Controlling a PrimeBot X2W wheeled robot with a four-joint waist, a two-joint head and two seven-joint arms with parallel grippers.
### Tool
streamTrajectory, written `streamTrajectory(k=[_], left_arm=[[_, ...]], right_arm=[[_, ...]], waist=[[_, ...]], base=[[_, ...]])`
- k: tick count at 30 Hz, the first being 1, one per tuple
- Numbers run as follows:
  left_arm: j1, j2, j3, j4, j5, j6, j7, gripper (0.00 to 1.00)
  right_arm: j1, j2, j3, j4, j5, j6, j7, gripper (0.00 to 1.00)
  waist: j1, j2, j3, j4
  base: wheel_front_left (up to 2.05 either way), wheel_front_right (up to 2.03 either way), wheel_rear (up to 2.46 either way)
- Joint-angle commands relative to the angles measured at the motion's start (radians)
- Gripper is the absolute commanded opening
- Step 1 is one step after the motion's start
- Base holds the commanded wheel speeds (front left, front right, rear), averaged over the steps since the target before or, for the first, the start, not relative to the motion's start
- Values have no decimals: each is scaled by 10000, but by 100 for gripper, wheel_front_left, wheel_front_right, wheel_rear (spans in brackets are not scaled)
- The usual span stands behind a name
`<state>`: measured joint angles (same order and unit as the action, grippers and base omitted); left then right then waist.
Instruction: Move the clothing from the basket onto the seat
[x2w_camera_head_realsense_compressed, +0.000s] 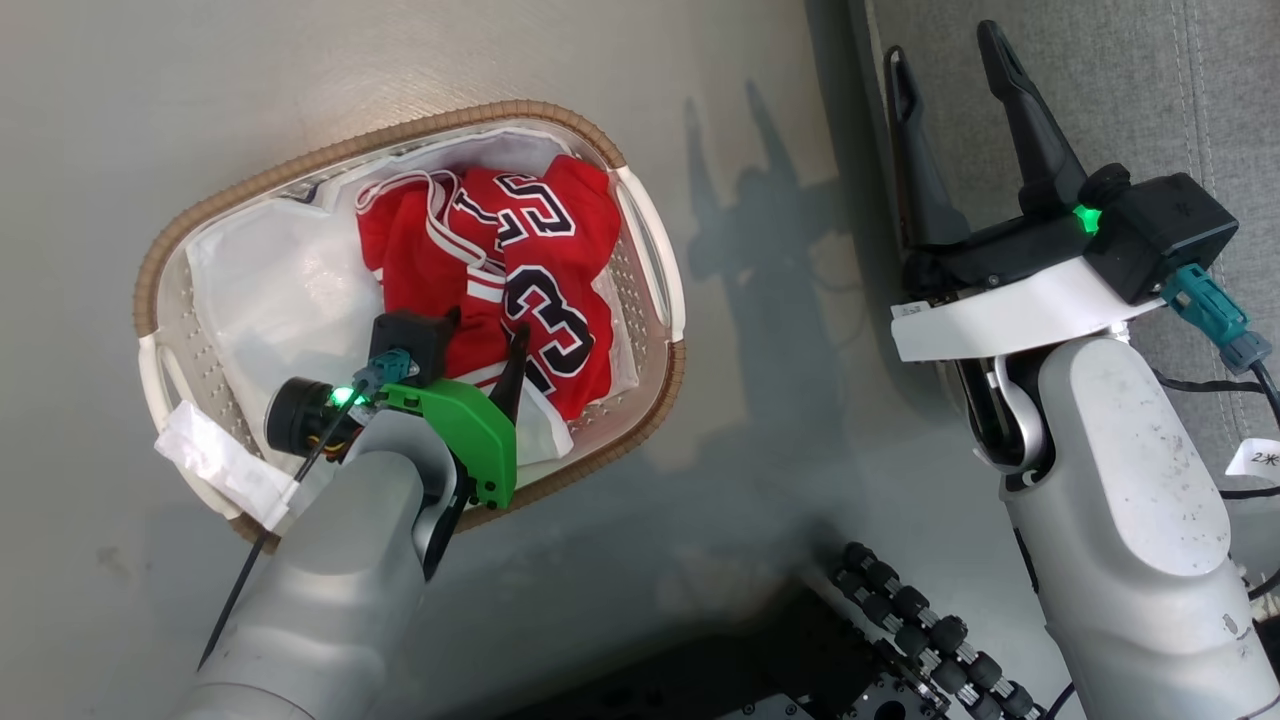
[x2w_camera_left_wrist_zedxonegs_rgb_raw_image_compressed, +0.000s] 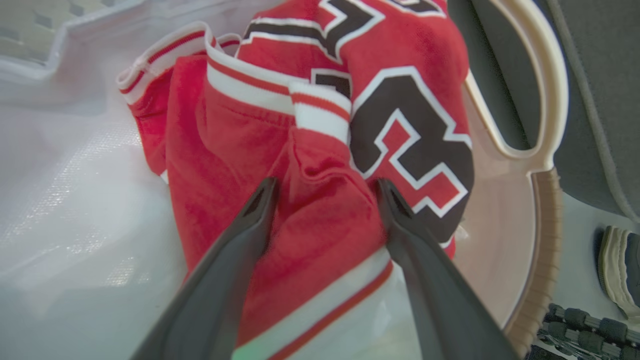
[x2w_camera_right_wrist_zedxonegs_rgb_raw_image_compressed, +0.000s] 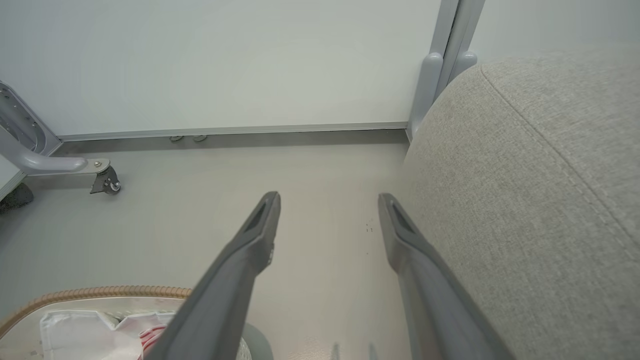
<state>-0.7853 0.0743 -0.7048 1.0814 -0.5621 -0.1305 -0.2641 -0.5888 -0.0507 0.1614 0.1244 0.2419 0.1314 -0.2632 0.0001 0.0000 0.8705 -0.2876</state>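
Clothing (x2w_camera_head_realsense_compressed: 520, 270) heaped in basket (x2w_camera_head_realsense_compressed: 160, 270) on floor (x2w_camera_head_realsense_compressed: 200, 80), at the end nearer seat (x2w_camera_head_realsense_compressed: 1150, 100), over white liner (x2w_camera_head_realsense_compressed: 270, 290). Soft, light, limp; will drape and sag, liner may drag along. Left pincer (x2w_camera_left_wrist_zedxonegs_rgb_raw_image_compressed: 325, 187) released, straddling a raised red fold, a good hold; tip contact unclear. Right pincer (x2w_camera_head_realsense_compressed: 942, 45) released, empty, beside seat

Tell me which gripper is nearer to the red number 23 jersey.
Left. The left gripper is in the basket, jaws open astride a fold of the red jersey. The right gripper is apart from it, open, by the grey sofa cushion.
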Motion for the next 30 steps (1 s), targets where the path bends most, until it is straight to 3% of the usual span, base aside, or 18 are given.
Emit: streamTrajectory(k=[1, 14, 15, 16, 17, 30], left_arm=[[-256, 88, -42, 50, -109, 0, -5, 100], [-733, 75, -1043, 559, -739, -1, -5, 100], [-766, 77, -1149, 630, -785, -1, -5, 87], [-780, 69, -1239, 683, -835, -1, 4, 35], [-819, 54, -1325, 731, -930, -1, 4, 0], [-373, 642, -1837, 195, -1982, -1, -2, 0]], right_arm=[[-123, -23, 16, -19, 70, -14, -21, 100], [-169, -19, 113, -158, 357, -14, -21, 100], [-144, -19, 110, -167, 357, -14, -21, 100], [-124, -20, 109, -170, 362, -14, -21, 100], [-100, -20, 112, -180, 367, -14, -21, 100], [-72, -23, 260, 140, 404, -14, -21, 100]], waist=[[-1, 0, 96, -69], [-1, 0, 366, -381], [-1, 0, 360, -385], [-1, 0, 352, -393], [-1, 0, 339, -399], [-1, 0, -570, -161]], base=[[0, 0, 0], [0, 0, 0], [0, 0, 0], [0, 0, 0], [0, 0, 0], [0, 0, 0]])
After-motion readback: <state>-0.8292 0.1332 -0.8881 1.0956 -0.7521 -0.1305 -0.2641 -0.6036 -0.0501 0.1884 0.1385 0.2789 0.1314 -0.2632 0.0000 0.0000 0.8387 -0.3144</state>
